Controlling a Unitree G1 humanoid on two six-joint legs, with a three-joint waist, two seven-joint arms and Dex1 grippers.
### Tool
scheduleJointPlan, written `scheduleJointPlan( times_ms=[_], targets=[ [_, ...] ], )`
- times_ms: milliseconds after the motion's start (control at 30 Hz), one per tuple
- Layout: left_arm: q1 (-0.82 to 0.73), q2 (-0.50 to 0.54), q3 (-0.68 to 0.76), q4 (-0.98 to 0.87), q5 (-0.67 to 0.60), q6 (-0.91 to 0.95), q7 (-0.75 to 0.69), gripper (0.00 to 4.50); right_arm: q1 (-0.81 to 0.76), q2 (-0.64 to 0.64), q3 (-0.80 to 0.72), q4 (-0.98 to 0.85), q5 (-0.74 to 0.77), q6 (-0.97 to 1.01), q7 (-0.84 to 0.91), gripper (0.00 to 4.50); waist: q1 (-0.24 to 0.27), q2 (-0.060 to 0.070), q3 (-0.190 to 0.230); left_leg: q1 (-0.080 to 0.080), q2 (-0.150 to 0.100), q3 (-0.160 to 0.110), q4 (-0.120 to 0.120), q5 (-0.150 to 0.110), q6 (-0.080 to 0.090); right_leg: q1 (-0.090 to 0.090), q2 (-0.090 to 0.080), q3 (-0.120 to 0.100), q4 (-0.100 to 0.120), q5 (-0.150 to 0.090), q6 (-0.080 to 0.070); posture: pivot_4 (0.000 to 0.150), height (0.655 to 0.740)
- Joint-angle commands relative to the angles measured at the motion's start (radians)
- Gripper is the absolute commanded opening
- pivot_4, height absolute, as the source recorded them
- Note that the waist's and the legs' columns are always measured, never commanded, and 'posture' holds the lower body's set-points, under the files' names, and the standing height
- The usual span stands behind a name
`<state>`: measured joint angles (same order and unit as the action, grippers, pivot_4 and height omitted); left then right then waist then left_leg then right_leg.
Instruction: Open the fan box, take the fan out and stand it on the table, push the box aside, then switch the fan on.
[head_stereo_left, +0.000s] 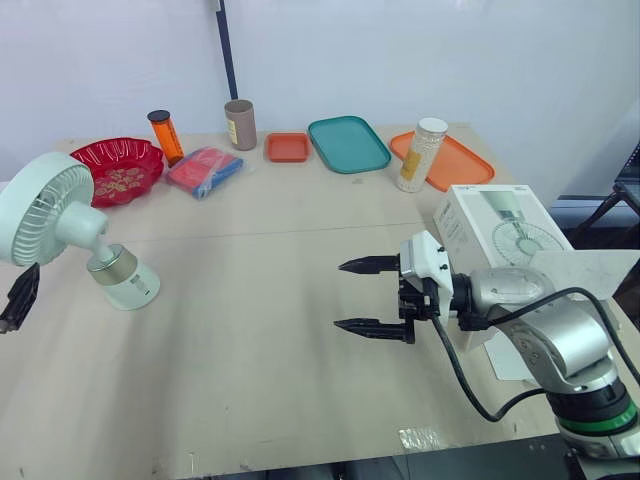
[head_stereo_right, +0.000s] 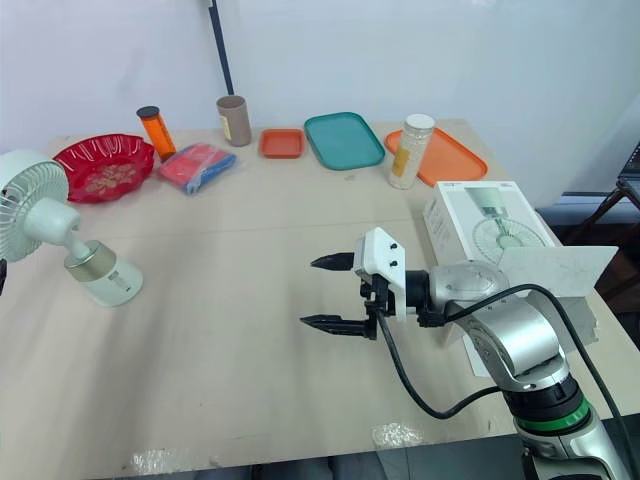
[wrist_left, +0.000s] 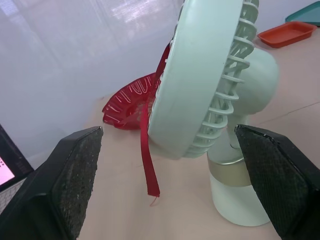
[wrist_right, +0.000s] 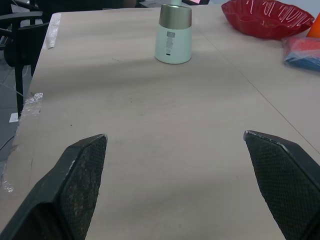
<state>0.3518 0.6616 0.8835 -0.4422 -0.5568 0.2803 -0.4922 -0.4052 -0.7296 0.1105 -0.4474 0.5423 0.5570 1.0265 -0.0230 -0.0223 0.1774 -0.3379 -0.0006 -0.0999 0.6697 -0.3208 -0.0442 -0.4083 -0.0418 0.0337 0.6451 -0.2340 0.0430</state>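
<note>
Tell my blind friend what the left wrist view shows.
A pale green fan stands on the tan table, right in front of the left gripper, whose black fingers are open. A red ribbon hangs by the fan's head, and a red bowl sits behind it.

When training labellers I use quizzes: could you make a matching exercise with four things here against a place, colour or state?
1. fan
2. fan box
3. right gripper
4. bowl

a. red
b. open, holding nothing
c. standing upright on the left side of the table
d. lying by the table's right edge

Pairs: 1-c, 2-d, 3-b, 4-a.
</note>
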Motion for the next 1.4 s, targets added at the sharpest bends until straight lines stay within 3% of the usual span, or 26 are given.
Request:
scheduleJointPlan(
  times_ms=[33,267,633,1200,1333,1400],
  targets=[
    [-0.036,0.044,0.003,0.04,0.019,-0.027,-0.031,4.5,-0.005,-0.007,-0.02,-0.031,0.006,-0.013,0.004,4.47,0.0,0.0,0.0,0.0,0.0,0.0,0.0,0.0,0.0,0.0,0.0,0.0,0.0,0.0,0.0,0.15,0.74],
    [-0.124,0.093,-0.051,0.121,0.052,-0.047,-0.089,4.5,0.005,0.001,-0.026,-0.056,0.03,0.03,-0.029,4.47,0.0,0.0,0.0,0.0,0.0,-0.001,0.0,0.0,0.0,0.0,0.0,-0.001,0.0,0.0,0.0,0.15,0.74],
    [-0.2,0.092,-0.115,0.155,0.074,-0.053,-0.119,4.5,-0.062,0.033,-0.104,-0.084,0.212,0.207,-0.119,4.47,0.0,0.0,0.0,-0.001,0.0,-0.002,-0.001,0.0,-0.001,0.0,0.0,-0.002,0.0,0.0,0.0,0.15,0.74],
    [-0.248,0.105,-0.16,0.218,0.114,-0.076,-0.156,4.5,-0.051,0.051,-0.085,-0.108,0.221,0.202,-0.161,4.47,0.0,0.0,0.0,-0.001,0.0,-0.002,-0.001,0.0,-0.001,-0.001,-0.001,-0.002,0.0,0.0,0.0,0.15,0.74],
    [-0.264,0.104,-0.167,0.226,0.121,-0.08,-0.159,3.46,-0.032,0.043,-0.079,-0.128,0.213,0.195,-0.157,4.5,0.0,0.0,0.0,-0.001,0.0,-0.002,-0.001,0.0,-0.001,-0.001,-0.001,-0.002,0.0,0.0,0.0,0.15,0.74],
    [-0.266,0.101,-0.166,0.226,0.122,-0.081,-0.159,3.46,-0.027,0.043,-0.078,-0.134,0.211,0.194,-0.157,4.5,0.0,0.0,0.0,-0.001,0.0,-0.002,0.0,0.0,-0.001,-0.001,-0.001,-0.002,0.0,0.0,0.0,0.15,0.74]
  ],
)
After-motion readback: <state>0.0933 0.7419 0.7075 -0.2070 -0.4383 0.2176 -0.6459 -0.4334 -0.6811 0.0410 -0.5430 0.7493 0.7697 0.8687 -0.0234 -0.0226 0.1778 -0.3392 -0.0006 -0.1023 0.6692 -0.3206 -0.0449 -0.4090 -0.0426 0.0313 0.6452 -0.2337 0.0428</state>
